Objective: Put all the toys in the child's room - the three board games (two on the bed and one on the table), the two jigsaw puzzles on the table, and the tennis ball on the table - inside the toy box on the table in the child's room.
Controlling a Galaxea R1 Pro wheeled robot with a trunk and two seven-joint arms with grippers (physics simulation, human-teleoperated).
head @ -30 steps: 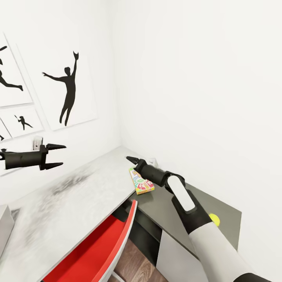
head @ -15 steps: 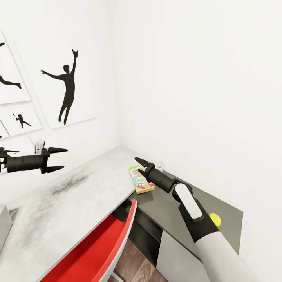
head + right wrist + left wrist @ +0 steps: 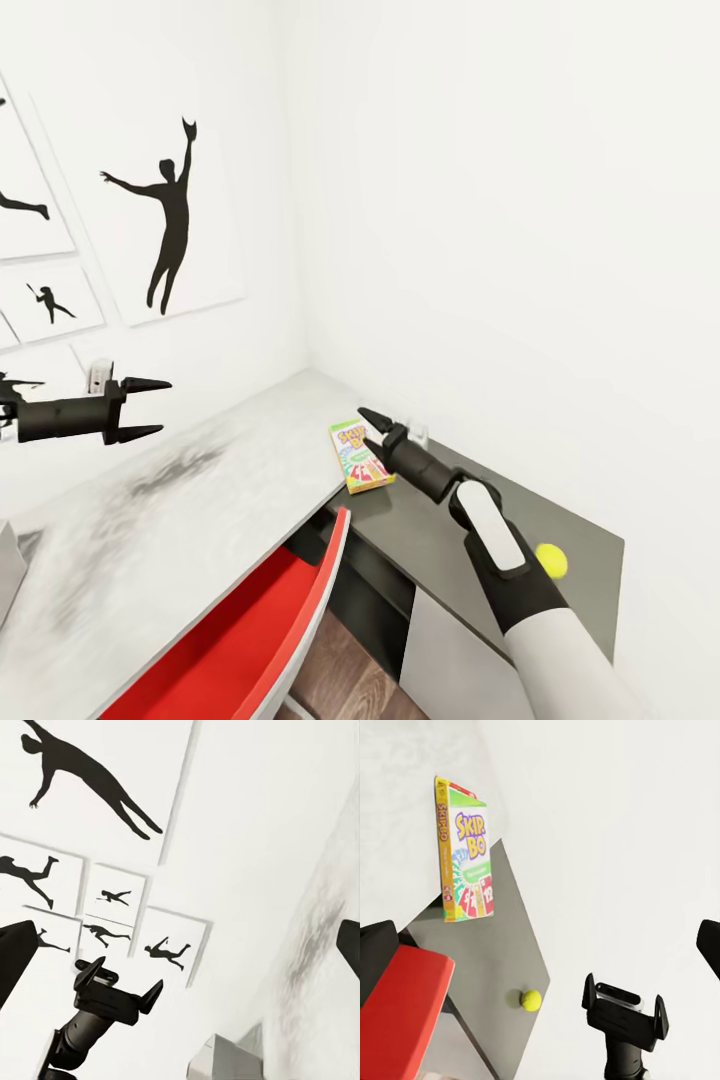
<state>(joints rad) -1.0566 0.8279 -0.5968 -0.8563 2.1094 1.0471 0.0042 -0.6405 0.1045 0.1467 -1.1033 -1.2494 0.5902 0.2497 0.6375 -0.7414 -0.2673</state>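
the skip-bo board game point(image 3: 359, 456) lies flat on the table point(image 3: 200, 500) at the corner where white top meets dark grey section. the tennis ball point(image 3: 550, 560) sits well apart on the grey part. the right gripper point(image 3: 372, 427) hovers beside the box, jaws apparently parted, empty. the left gripper point(image 3: 140, 409) hangs open above the white top, near the red chair point(image 3: 250, 640).

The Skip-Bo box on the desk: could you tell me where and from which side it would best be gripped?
The Skip-Bo box lies flat on the table. Probably best gripped from above across its narrow width, fingers on the two long edges; the open right gripper is nearest.
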